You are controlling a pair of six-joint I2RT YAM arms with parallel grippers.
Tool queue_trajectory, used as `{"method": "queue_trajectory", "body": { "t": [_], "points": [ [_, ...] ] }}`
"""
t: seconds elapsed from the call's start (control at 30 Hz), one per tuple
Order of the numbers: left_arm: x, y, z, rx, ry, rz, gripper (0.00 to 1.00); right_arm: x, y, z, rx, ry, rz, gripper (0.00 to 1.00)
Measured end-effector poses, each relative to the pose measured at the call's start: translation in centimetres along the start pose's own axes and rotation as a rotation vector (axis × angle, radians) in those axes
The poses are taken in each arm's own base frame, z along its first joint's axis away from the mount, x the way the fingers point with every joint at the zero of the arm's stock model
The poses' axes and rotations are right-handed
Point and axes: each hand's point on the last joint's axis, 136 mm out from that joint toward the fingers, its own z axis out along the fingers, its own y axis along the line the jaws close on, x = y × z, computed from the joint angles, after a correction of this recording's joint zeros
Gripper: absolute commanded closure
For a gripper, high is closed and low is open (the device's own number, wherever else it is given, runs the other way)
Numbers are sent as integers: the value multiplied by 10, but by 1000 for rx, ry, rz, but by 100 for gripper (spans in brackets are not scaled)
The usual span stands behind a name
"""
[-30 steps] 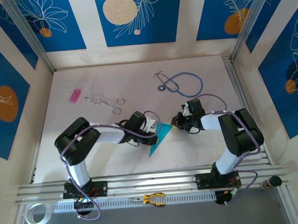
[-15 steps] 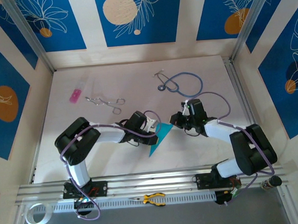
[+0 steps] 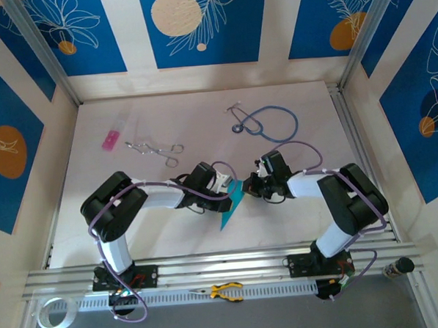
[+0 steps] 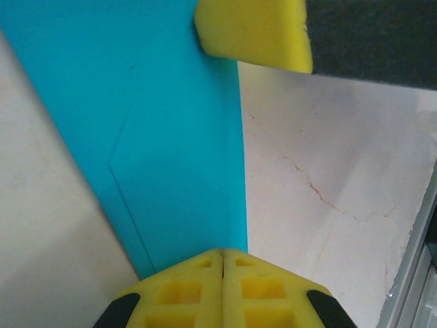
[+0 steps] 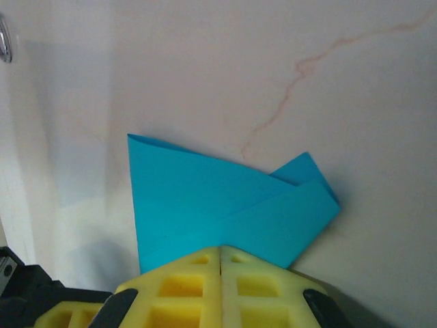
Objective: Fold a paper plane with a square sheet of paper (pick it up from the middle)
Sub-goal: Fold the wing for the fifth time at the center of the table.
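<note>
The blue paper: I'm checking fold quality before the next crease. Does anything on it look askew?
Yes. In the right wrist view the folded paper has layers that do not line up: at its right end a small corner of one layer pokes out past the other layer's edge. No tear shows.

Cyan-blue paper [image 5: 205, 198]; yellow left end effector [image 4: 223, 254] and right end effector [image 5: 222, 250]; blue stethoscope [image 3: 282, 135]; pink rectangle [image 3: 111, 140].

paper sheet [image 3: 228, 212] between left pincer [image 4: 222, 256] and right pincer [image 5: 220, 250], stethoscope [image 3: 276, 124] behind, forceps [image 3: 156, 148] behind left
</note>
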Motion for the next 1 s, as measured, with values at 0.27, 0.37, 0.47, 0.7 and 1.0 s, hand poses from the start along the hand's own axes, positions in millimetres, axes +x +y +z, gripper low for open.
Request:
{"method": "queue_trajectory", "body": {
  "t": [0.27,0.37,0.47,0.7,1.0],
  "points": [
    [-9,-9,-13,-32,24,-20,100,-6,-4,-2,-30,-8,23,97],
    [-25,-20,-17,-16,-4,-9,100,-6,-3,-2,-33,-8,22,97],
    [-39,-30,-18,8,-22,-1,99,-6,-3,-2,-34,-8,22,98],
    [-44,-32,0,24,8,-13,97,-6,-4,-2,-33,-8,22,98],
    [-34,-29,15,20,53,-23,94,-6,-4,-2,-33,-8,23,97]
  ]
}}
